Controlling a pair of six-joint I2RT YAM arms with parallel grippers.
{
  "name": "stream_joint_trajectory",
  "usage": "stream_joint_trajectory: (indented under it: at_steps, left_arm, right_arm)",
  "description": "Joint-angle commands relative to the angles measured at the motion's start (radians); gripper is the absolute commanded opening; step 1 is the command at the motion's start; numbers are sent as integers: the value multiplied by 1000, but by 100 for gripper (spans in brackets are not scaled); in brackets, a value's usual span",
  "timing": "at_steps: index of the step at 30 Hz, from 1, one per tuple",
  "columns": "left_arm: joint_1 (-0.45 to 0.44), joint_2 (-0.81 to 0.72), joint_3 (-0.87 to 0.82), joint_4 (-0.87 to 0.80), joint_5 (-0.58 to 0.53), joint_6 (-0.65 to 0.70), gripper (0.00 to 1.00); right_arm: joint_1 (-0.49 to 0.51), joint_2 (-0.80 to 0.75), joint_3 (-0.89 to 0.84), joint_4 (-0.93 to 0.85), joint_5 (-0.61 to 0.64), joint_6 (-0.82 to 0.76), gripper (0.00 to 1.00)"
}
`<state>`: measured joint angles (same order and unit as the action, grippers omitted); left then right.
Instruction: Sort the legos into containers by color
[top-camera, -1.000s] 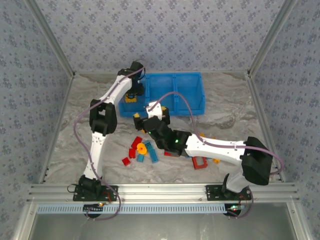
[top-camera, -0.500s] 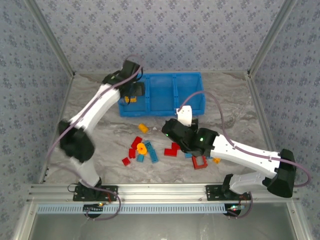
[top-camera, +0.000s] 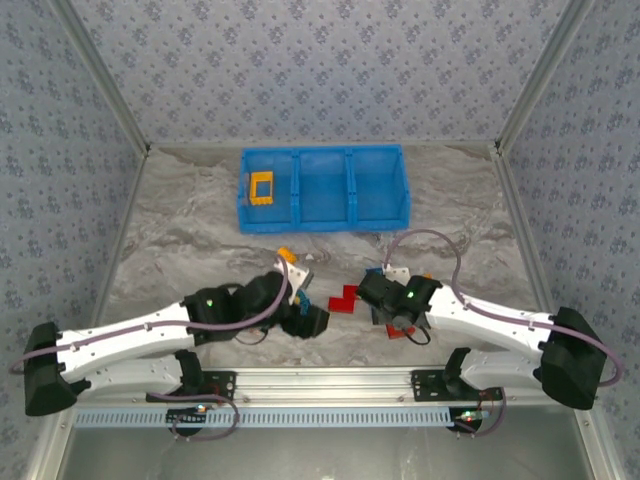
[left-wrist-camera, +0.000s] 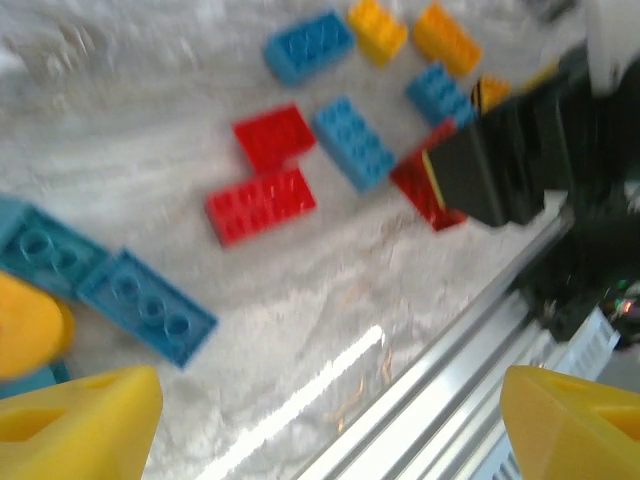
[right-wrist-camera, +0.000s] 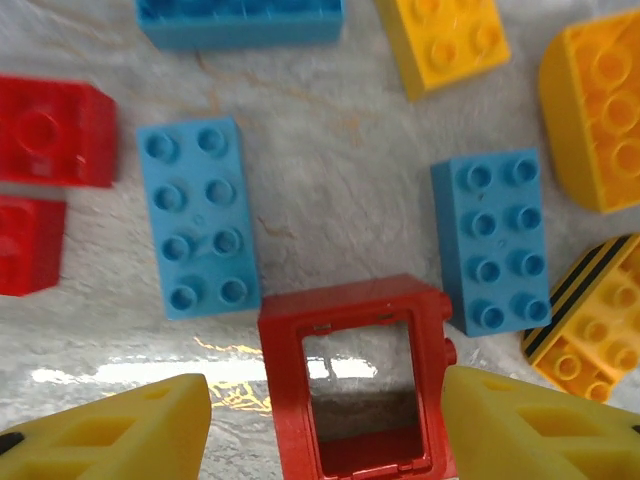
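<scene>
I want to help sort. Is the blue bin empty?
Not empty. A yellow piece lies in the bin's left compartment; the other two look empty.

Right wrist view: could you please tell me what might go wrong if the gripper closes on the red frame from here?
1. The blue brick lies right beside the red frame, close to one finger. Closing the right gripper might nudge it or pinch it along with the frame, mixing blue in with red.
2. In the top view the left gripper hovers, open, near the same pile, so the arms could bump.
</scene>
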<state>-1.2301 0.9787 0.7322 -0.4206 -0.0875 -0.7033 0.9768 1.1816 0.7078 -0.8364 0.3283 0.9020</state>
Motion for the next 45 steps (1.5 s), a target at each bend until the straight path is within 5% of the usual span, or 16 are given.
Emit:
stream_joint_trajectory:
  at_steps: [1, 19, 25, 29, 36, 45]
  left_arm:
    - [-29, -74, -37, 93, -56, -97, 88]
    - [-37, -38, -39, 102, -47, -94, 84]
    - [-38, 1, 31, 64, -81, -80, 84]
    - [-18, 55, 117, 100, -111, -45, 86]
    - [206, 239, 299, 202, 74, 39, 87]
    - [409, 447, 474, 281, 129, 45, 86]
  right_arm:
    - [-25, 18, -35, 42, -77, 23, 61]
    - [-34, 58, -94, 121, -90, 28, 22]
    - [-4, -21, 37, -47, -2, 15, 13]
    - [-90, -14, 209, -80, -17, -118, 12]
    - [-384, 294, 565, 47, -119, -398, 9]
    - [-542, 753, 1005, 76, -101, -555, 8]
